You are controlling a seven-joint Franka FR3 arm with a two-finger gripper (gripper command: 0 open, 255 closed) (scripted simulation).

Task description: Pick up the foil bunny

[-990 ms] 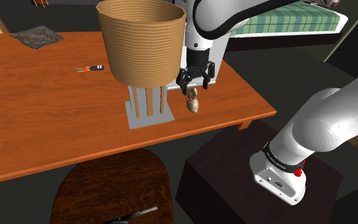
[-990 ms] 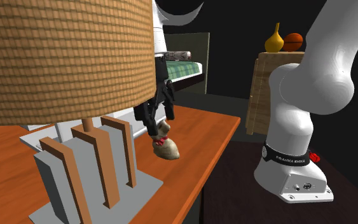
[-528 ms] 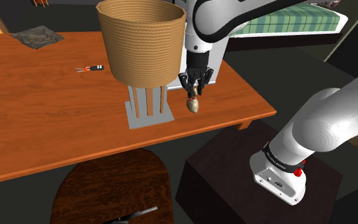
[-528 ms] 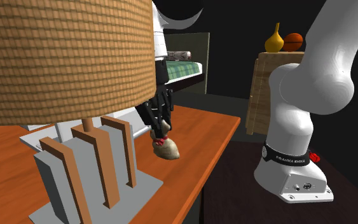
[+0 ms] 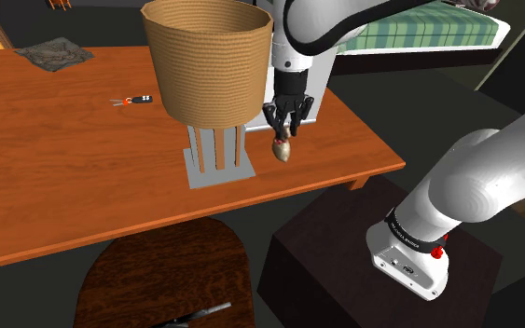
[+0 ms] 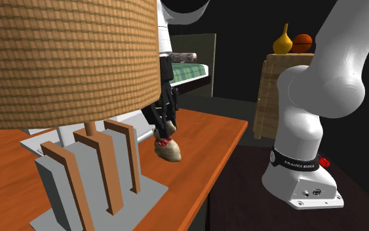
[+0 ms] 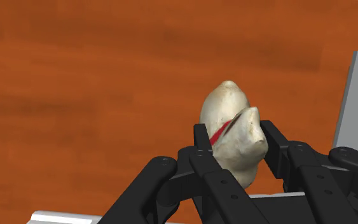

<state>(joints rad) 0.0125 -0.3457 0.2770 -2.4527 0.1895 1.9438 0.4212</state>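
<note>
End effector (image 5: 283, 133) points straight down over the surface (image 5: 83, 177), near its edge on the shoulder view's right, pinching the foil bunny (image 5: 283, 149) by its upper part. The bunny hangs directly below the black fingers, upright, body sticking out under the tips. From the wrist camera the bunny (image 7: 231, 137) sits squarely between both fingers (image 7: 201, 143), each pressed against a side; it looks pale off-white with a red band around the neck. End effector (image 7: 234, 130) is closed onto it, no gap seen on either side.

Second exterior view: bunny (image 6: 168, 149) looks tan with the red band just under the end effector (image 6: 165, 128). Cannot tell if its base touches the surface or sits just above it.

Just beside the bunny, toward the shoulder view's left, is a grey base plate (image 5: 215, 174) with upright wooden slats (image 6: 120, 157) carrying a big woven basket (image 5: 206, 65). Bunny is apart from the plate, not on it.

Further off on the surface: a small red-and-black tool (image 5: 139, 99) and a grey cloth (image 5: 55, 53). A round brown seat (image 5: 158, 280) is below the near edge. A bed (image 5: 419, 33) with green checked cover is behind the arm. The dark stand (image 5: 335, 242) holds the arm base
</note>
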